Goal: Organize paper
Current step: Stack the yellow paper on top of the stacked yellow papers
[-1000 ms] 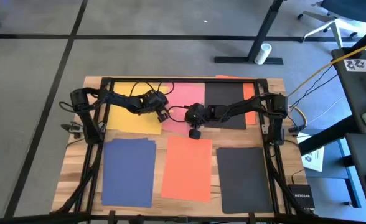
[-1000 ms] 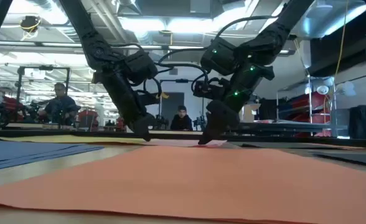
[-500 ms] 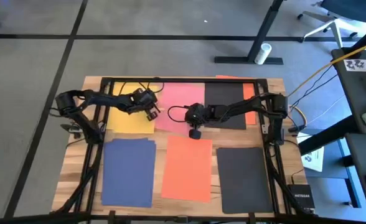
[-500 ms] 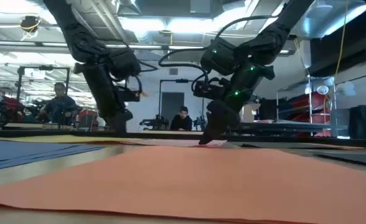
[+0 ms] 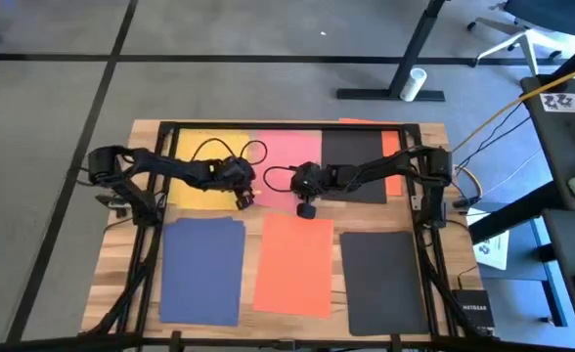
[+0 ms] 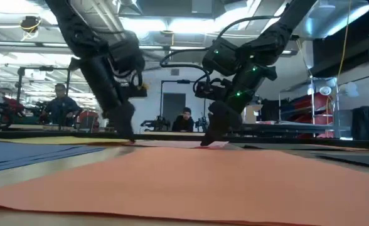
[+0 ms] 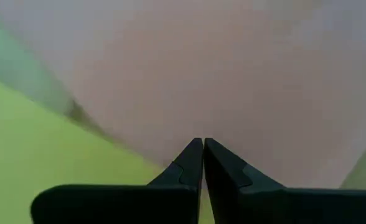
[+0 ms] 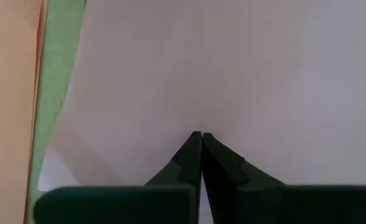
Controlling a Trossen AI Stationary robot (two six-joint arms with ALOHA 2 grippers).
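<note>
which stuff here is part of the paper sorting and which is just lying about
Job:
yellow sheet
pink sheet
navy blue sheets
orange sheet
black sheets
left gripper and right gripper, both pressed shut on the pink sheet's near edge

Lying about:
white printed sheet
white cylinder on the floor
office chair

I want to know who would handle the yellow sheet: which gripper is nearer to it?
Left. The left gripper is at the yellow sheet's edge beside the pink sheet; the right gripper is across the pink sheet, farther away.
</note>
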